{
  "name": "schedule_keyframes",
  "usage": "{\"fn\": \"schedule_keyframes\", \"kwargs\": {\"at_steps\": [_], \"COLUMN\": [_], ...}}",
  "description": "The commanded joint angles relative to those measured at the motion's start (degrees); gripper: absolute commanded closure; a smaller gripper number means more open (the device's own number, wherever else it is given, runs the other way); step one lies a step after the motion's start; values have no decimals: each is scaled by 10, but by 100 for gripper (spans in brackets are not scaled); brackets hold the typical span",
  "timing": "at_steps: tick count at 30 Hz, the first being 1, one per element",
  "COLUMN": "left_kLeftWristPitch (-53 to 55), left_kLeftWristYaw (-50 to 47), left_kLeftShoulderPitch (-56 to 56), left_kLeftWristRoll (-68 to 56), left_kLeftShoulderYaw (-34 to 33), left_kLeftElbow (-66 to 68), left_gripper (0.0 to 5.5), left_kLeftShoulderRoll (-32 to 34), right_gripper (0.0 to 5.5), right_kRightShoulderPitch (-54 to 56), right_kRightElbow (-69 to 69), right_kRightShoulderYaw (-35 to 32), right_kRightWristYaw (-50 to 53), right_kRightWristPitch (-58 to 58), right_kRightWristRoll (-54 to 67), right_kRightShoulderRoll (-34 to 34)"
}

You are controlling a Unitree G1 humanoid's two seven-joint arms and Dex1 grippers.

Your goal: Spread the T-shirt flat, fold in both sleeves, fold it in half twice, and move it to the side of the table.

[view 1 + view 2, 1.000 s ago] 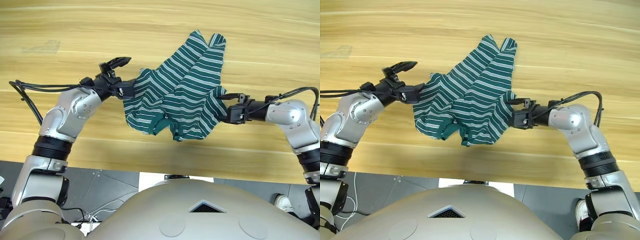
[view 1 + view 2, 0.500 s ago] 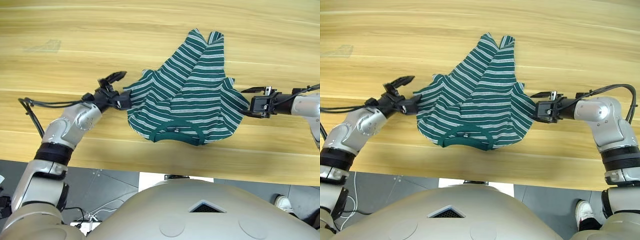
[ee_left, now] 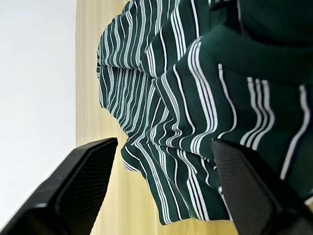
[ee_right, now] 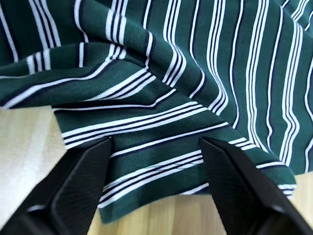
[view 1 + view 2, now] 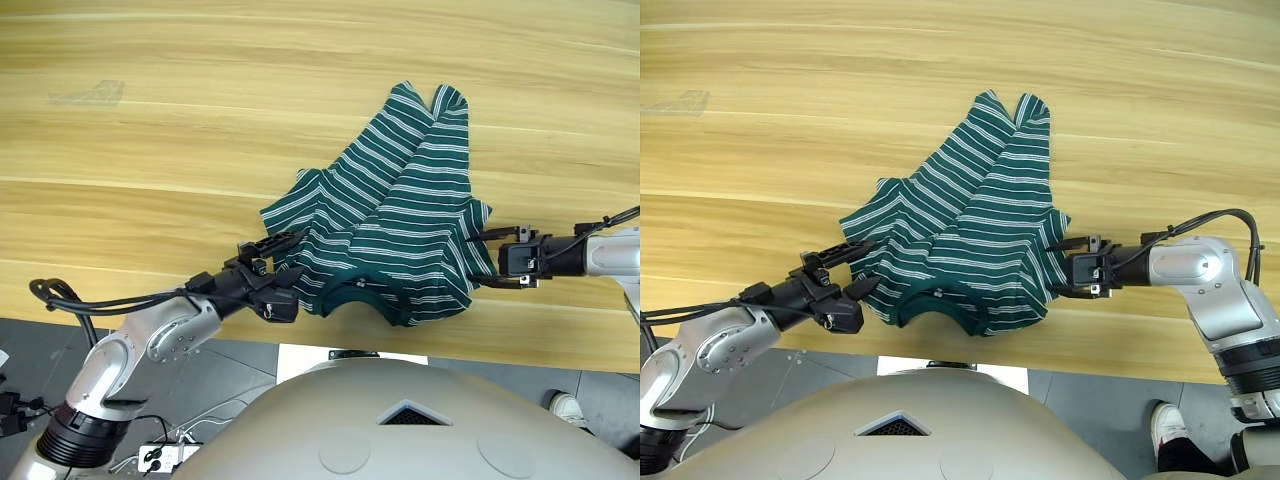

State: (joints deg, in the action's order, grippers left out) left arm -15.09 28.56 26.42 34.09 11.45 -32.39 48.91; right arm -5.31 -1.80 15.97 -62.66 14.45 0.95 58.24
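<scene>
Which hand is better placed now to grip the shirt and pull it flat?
Probably the right hand: it is open and the shirt spans the whole gap between its fingers. The left hand is open too, but only a narrower fold reaches in.

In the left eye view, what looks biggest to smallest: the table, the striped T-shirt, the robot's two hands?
1. table
2. T-shirt
3. left hand and right hand: they look about alike, both small beside the shirt, so I won't rank them.
</scene>
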Motion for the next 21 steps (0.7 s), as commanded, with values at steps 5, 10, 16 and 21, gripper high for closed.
{"fn": "schedule_keyframes", "kwargs": {"at_steps": [5, 10, 16, 21], "left_kLeftWristPitch": [34, 83, 91, -22], "left_kLeftWristYaw": [53, 110, 121, -2], "left_kLeftShoulderPitch": [-102, -300, -461, -603], "left_kLeftWristRoll": [-145, -279, -295, -74], "left_kLeftShoulderYaw": [-29, -55, -3, 112], "left_kLeftElbow": [6, 124, 269, 524], "left_gripper": [194, 194, 194, 194], "left_kLeftShoulderRoll": [-35, -62, -137, -169], "right_gripper": [220, 220, 220, 220], "right_kRightShoulderPitch": [54, 112, 201, 265], "right_kRightElbow": [12, -10, 40, 168], "right_kRightShoulderYaw": [-43, -62, -72, 7], "right_kRightWristYaw": [-37, -121, -64, 91], "right_kRightWristPitch": [-60, -142, -142, -4], "right_kRightWristRoll": [37, 169, 169, -72], "right_kRightShoulderRoll": [7, -28, -119, -163]}}
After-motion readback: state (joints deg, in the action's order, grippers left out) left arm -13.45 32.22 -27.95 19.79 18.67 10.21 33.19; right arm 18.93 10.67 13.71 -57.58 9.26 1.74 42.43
